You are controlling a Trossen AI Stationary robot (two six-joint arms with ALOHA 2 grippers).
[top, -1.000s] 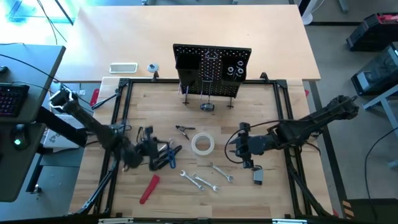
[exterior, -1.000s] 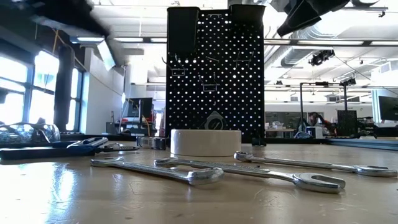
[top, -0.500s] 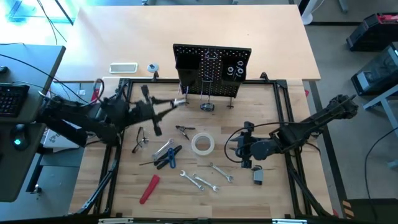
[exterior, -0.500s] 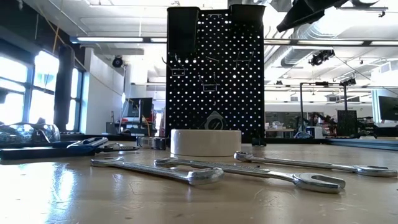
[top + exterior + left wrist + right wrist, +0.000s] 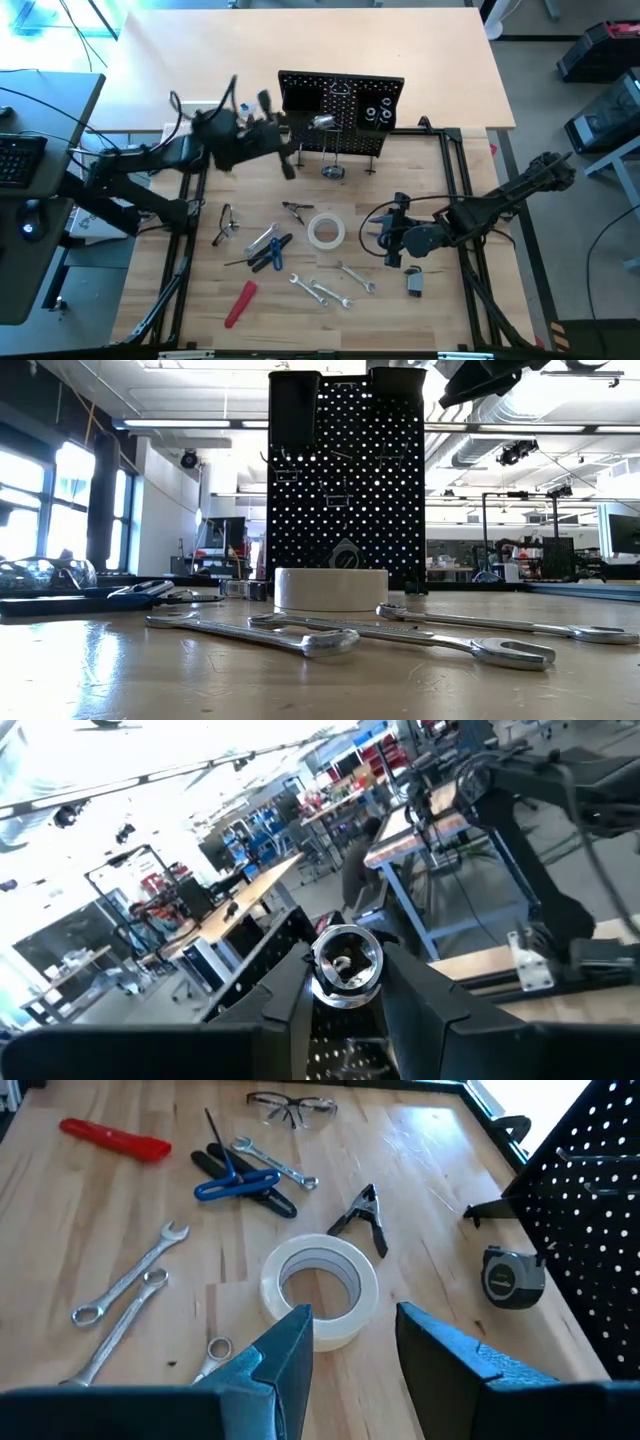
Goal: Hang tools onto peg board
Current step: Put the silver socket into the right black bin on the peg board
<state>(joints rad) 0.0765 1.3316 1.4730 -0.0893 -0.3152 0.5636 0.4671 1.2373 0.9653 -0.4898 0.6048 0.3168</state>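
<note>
High view shows your left hand has swung up from the worktop to the pegboard, clamped on a metal socket, ready to hang.

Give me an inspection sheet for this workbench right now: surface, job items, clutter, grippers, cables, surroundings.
Surface: wooden table inside a black frame.
Job's things: peg board upright at the far edge; tape roll, four wrenches, blue pliers, red tool, a small clamp and tape measure lie on the table.
Clutter: safety glasses at the left.
Grippers: left gripper raised at the board, shut on a metal socket; right gripper open, low beside the tape roll.
Cables: black cable loops at the right arm's wrist.
Surroundings: workshop benches beyond the table; no person seen.
</note>
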